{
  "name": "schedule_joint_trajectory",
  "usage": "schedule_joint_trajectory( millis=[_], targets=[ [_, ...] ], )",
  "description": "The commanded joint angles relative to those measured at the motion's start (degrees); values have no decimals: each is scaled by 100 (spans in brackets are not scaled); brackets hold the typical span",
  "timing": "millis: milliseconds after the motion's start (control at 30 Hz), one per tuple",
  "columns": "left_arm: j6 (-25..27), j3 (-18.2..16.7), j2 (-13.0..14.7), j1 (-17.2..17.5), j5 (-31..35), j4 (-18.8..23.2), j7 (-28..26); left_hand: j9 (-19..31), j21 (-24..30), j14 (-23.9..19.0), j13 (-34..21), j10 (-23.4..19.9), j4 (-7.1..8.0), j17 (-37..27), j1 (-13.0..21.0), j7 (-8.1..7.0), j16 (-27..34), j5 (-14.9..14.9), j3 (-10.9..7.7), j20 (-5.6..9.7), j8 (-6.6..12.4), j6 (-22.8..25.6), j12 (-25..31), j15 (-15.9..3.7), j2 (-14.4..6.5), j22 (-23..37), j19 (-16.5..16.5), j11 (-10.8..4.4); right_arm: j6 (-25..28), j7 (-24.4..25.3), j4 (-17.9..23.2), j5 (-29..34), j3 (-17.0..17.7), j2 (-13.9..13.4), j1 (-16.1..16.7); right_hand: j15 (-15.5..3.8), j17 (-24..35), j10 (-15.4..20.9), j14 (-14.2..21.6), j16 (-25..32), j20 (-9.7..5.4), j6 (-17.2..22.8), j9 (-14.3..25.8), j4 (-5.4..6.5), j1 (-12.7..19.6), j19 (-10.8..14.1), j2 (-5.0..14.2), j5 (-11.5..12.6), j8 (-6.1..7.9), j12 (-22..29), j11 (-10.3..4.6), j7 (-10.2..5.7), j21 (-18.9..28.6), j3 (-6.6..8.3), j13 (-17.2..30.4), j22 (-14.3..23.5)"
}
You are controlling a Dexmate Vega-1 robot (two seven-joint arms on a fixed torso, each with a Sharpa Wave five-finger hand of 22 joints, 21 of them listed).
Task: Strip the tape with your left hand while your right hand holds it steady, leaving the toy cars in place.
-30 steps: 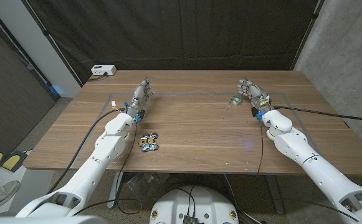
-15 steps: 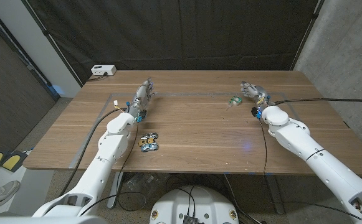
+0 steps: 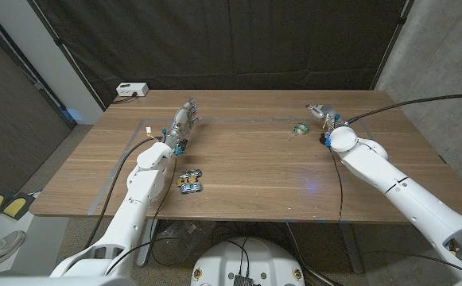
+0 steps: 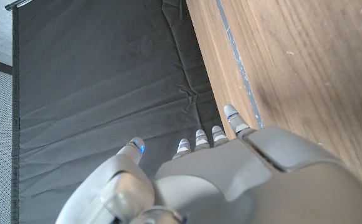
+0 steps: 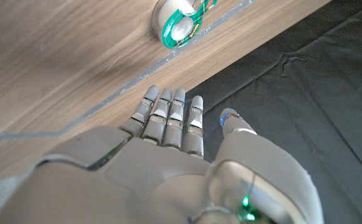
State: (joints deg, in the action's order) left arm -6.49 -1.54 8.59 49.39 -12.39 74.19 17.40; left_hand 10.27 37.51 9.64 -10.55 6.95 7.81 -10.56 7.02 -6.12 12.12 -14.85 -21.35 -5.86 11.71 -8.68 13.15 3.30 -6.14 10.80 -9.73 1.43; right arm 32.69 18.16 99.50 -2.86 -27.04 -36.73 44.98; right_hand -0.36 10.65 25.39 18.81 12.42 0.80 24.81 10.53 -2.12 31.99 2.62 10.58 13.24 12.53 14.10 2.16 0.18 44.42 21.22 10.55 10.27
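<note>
A wooden bench [image 3: 246, 159] seen from the head view. The left hand [image 3: 181, 123] and right hand [image 3: 324, 114] hold nothing, fingers straight and loosely apart. Toy cars [image 3: 189, 181] sit beside the left forearm. The right wrist view shows more clearly the tape [image 5: 179, 25] — a green dispenser with a white roll — lying near the right hand, untouched.

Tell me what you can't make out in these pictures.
- Tape dispenser: too small in the head view to show any loose tape end; cut by the edge in the right wrist view.
- Toy cars: too small for details.
- Right hand: its own forearm hides part of the wrist in the head view.
- Left hand: palm faces away.
</note>
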Motion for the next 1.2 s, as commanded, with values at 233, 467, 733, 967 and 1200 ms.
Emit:
schedule_joint_trajectory(
  millis=[233, 467, 733, 967, 1200],
  targets=[
    [-9, -272, -184, -85, 213, -194, 260, 30, 20, -4, -18, -63, 4, -18, 17, -8, 47, 7, 10, -94, 35, 76, 31, 71, -1, 20, -741, -12, 1700, -487, 116, 1585, -1148, 10, -861, -158, 10, 57, 54, -39, -6, 106, 30, -35, 114, 16, -9, 55, -10, -33, -143, -106, -53, 153, 13, 20],
    [8, -335, -208, -110, 240, -251, 321, 33, 25, -105, -21, -110, 7, -25, 15, -49, 75, 9, 17, -152, 29, 96, 37, 107, 3, 20, -696, -2, 2336, -874, 19, 2106, -1689, 70, -1235, -197, 13, 79, 83, -33, 6, 140, 32, -39, 121, 12, -12, 55, -10, -31, -179, -129, -61, 183, 13, 22],
    [-14, -398, -227, -152, 266, -326, 385, 35, 23, -135, -24, -116, 9, -30, 13, -49, 79, 10, 22, -169, 27, 114, 31, 111, 6, 17, -671, -6, 2813, -1217, -139, 2479, -2117, 185, -1544, -284, 4, 135, 158, -27, 35, 182, 35, -99, 191, 68, -27, 61, -18, -24, -241, -173, -53, 267, 13, 27],
    [-53, -427, -242, -213, 298, -434, 447, 37, 17, -157, -26, -127, 12, -35, 11, -57, 79, 12, 28, -181, 20, 120, 26, 106, 9, 14, -658, 0, 3215, -1431, -228, 2767, -2470, 252, -1777, -367, -3, 145, 204, -22, 48, 203, 40, -264, 354, 131, -84, 53, -36, -36, -317, -222, -40, 327, 14, 34],
    [-122, -452, -266, -281, 322, -566, 519, 39, 8, -169, -28, -131, 15, -40, 8, -48, 75, 12, 34, -187, 15, 130, 18, 98, 11, 11, -649, 1, 3523, -1706, -262, 2855, -2726, 264, -1972, -424, -7, 143, 226, -24, 68, 188, 44, -425, 490, 172, -174, 22, -60, -51, -336, -276, -35, 330, 15, 38]
  ],
)
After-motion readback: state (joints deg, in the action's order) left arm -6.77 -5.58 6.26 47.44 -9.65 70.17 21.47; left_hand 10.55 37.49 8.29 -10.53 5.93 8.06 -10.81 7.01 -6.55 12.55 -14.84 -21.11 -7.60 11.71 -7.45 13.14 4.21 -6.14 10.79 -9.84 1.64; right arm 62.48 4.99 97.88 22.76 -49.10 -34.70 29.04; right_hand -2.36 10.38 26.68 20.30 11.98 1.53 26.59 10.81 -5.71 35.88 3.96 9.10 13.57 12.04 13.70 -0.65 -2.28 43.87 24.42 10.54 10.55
